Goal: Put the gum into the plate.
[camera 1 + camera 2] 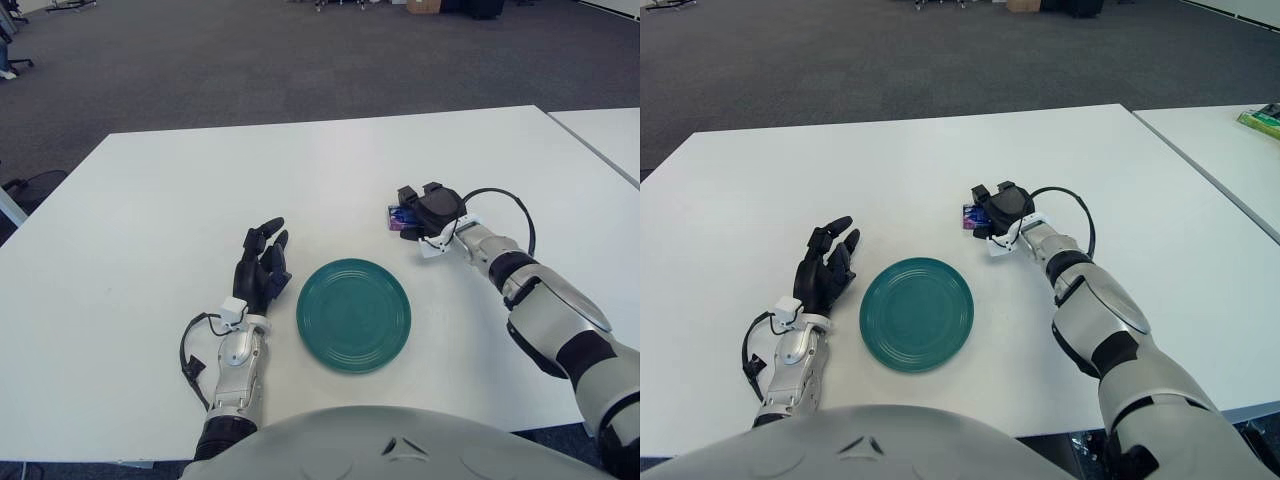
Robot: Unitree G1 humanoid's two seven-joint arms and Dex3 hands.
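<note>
1. Starting with the left eye view: the white table [150, 200] carries a teal plate [353, 315] near its front edge, lying flat.
2. Right hand [425, 212]: located at roughly 1 o'clock from the plate, apart from its rim. The dark fingers [408, 195] are curled over the gum [398, 217], a small blue-and-purple pack that shows just at the hand's left side. The hand is closed on the pack (whether the pack is touching the table surface or raised off it cannot be told).
3. Left hand [262, 268]: located at 9 o'clock from the plate, just beside its rim. Its fingers are extended and loosely spread, pointing toward 12 o'clock, and hold nothing.
4. A black cable [500, 205] loops from the right wrist back along the forearm.
5. Turning to the right eye view: the plate [916, 313] again lies at the front centre of the table, with nothing on it.
6. The right hand [1000, 208] shows at 1 o'clock from the plate, with the gum [969, 215] visible as a blue edge on its left side, under the curled fingers.
7. The left hand [826, 270] shows at 9 o'clock from the plate, fingers relaxed and apart.
8. A second white table [1230, 150] stands at 3 o'clock, separated from the first by a narrow gap.
</note>
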